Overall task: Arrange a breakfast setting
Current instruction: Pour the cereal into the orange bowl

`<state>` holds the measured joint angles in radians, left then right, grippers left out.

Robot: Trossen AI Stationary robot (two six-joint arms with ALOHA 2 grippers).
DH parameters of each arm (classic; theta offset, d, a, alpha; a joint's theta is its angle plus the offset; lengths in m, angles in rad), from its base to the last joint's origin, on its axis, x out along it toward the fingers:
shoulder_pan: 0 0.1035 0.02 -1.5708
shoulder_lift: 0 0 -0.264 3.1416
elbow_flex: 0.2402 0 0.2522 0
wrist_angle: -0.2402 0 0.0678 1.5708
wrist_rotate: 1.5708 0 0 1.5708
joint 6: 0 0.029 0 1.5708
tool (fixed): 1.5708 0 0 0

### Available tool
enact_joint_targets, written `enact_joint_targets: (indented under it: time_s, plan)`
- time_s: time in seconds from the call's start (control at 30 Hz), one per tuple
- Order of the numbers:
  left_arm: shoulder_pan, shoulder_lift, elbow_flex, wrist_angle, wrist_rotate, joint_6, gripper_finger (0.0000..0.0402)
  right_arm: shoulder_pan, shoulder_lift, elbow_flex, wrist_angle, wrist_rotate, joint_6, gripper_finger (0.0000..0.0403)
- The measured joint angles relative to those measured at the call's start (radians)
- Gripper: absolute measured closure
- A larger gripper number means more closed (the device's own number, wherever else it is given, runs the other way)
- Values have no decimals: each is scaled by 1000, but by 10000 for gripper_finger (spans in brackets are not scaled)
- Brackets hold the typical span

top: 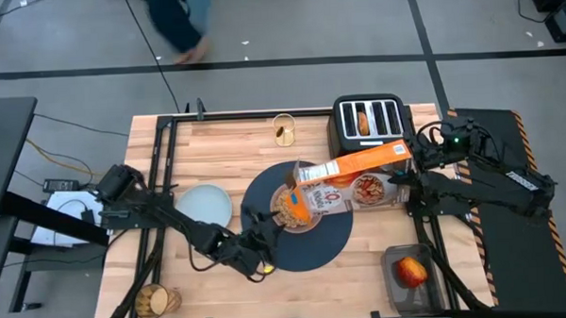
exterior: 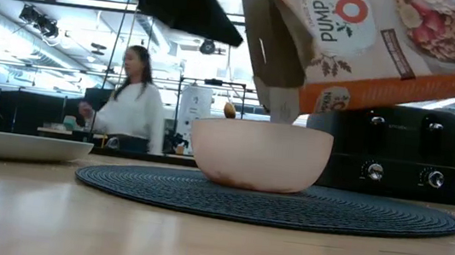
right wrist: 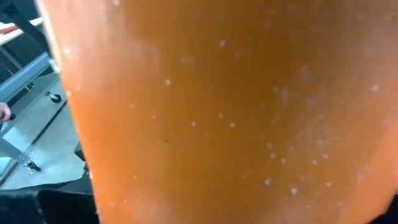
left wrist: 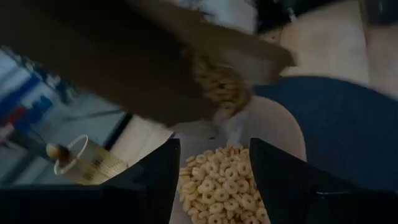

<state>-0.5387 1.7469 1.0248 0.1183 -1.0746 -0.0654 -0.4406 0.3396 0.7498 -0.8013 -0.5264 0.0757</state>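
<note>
**Ana:** Orange cardboard fills the middle of the overhead frame: the cereal box (top: 354, 175), tipped on its side with its open flap over the pinkish bowl (top: 291, 209). The step in hand looks like pouring cereal (left wrist: 219, 186).

**Ben:** Who holds the box?

**Ana:** The right gripper (top: 403, 174), at centre right of that frame, has its fingers spread wide around the box's far end. Its wrist view shows mostly orange.

**Ben:** And the other arm?

**Ana:** The left gripper (top: 259, 243) sits lower centre, by the bowl's near edge. Its fingers (left wrist: 155, 180) stand partly open above the rim; they do not touch it.

**Ben:** How does the bowl look?

**Ana:** Round and pale pink, sitting on the navy placemat (top: 329, 247) at centre frame, well filled with tan ring-shaped cereal. More rings show at the box mouth.

**Ben:** What next?

**Ana:** Probably righting the box gently before the bowl overflows, then setting it clear of the mat. The pale plate (top: 205, 204) lies left of the mat, the apple (top: 411, 271) at lower right.
</note>
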Motion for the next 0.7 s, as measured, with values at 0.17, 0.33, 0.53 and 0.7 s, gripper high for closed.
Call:
enact_joint_targets:
  time_s: [0.17, 0.33, 0.53, 0.7]
  plan:
    - [3, -124, 0, -179, -1, -205, 201, 0, 1, 0, 1, -16, -5, 93]
    - [0, -171, -11, -176, 0, -265, 201, 0, -39, 0, 43, -31, -22, 93]
    - [7, -173, -125, 130, 5, -212, 201, 0, -149, 0, 63, -23, 3, 95]
    - [65, -167, -311, 555, 130, -186, 200, 0, -230, 0, 81, -28, 26, 95]
